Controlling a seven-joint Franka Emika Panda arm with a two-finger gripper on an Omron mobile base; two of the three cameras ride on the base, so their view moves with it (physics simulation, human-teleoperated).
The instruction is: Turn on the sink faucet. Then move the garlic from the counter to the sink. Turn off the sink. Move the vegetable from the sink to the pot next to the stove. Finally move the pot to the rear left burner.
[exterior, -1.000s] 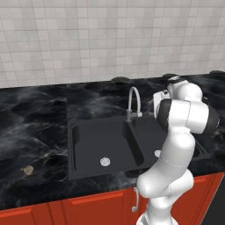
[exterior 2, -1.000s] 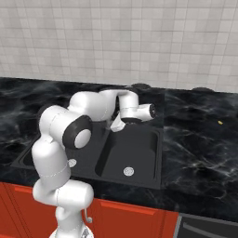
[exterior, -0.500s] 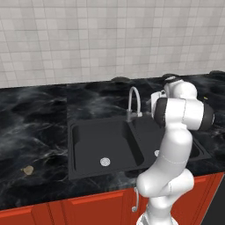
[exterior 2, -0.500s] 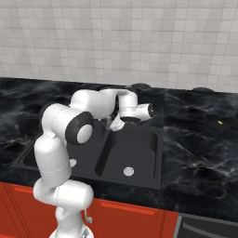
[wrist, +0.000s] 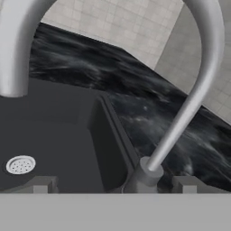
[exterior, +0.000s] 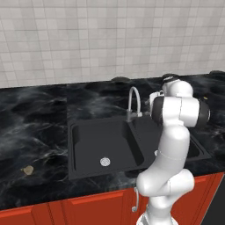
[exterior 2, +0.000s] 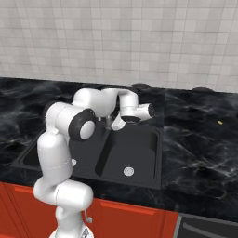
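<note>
Since the earlier frames, the whole arm has shifted slightly. Gripper (wrist: 110, 186) is held wide open short of the faucet (wrist: 180, 117) base. No water is seen; garlic (exterior: 28, 170) lies on the counter (exterior: 35, 132), so every step remains.

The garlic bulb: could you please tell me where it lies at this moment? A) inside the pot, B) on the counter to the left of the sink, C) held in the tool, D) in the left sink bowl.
B: the garlic rests on the counter, left of the sink.
</note>
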